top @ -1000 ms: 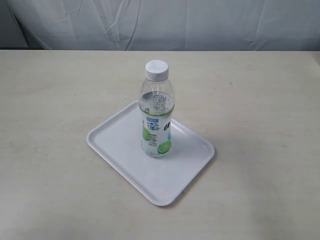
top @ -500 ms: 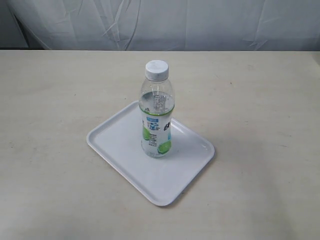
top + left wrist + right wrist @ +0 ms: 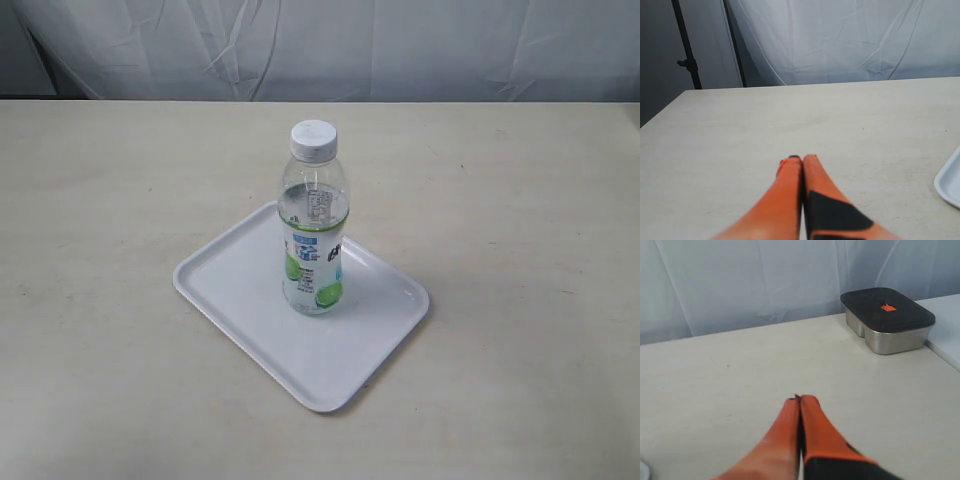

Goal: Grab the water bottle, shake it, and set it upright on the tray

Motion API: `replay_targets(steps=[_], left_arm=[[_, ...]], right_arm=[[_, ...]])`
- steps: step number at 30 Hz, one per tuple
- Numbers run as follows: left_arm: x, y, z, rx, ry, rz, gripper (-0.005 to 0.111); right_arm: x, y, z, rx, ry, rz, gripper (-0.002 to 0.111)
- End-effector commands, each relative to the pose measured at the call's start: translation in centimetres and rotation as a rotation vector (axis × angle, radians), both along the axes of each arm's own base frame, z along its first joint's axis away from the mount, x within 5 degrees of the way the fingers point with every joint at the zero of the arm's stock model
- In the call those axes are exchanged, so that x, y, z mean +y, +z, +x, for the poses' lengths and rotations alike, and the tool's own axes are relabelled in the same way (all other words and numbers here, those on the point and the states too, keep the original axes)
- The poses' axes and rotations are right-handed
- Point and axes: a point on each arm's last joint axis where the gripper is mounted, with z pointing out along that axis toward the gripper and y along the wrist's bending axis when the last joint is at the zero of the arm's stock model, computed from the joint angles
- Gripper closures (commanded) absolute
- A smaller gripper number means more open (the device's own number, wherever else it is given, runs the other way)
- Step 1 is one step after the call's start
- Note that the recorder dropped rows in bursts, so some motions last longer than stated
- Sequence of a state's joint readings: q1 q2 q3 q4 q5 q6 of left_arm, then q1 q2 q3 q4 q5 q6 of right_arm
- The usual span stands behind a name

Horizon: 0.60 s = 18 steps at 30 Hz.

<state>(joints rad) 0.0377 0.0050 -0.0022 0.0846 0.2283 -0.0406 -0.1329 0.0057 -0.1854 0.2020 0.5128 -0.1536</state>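
Observation:
The water bottle (image 3: 313, 225), clear with a white cap and a lime label, stands upright on the white tray (image 3: 240, 290) in the middle of the table in the exterior view. Neither arm shows in that view. In the left wrist view my left gripper (image 3: 802, 159) is shut, its orange fingers pressed together over bare table, and a corner of the tray (image 3: 951, 180) shows at the frame's edge. My right gripper (image 3: 800, 400) is shut too, empty, above bare table. The bottle is out of both wrist views.
A steel lunch box with a black lid (image 3: 887, 317) sits on the table beyond the right gripper. A white cloth backdrop (image 3: 320, 45) hangs behind the table. A black stand pole (image 3: 686, 47) rises past the table's far edge in the left wrist view.

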Motion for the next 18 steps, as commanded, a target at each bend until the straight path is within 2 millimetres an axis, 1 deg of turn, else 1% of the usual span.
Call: replay_targets(steps=[1,10,13,18], left_arm=[[0.0,0.0,0.0,-0.006,0.001,0.0,0.107],[0.0,0.0,0.0,-0.006,0.001,0.0,0.107],[0.0,0.0,0.0,-0.006,0.001,0.0,0.107],[0.0,0.0,0.0,-0.006,0.001,0.0,0.107]], right_arm=[[-0.5,-1.3,0.4,-0.002,-0.035,-0.08,0.109],[-0.7,-5.0,1.0,0.056,-0.043,-0.089,0.109],[-0.8,-4.6,1.1,0.011,-0.05,-0.093,0.109],[-0.8,-4.6,1.1,0.011,-0.05,-0.093,0.109]])
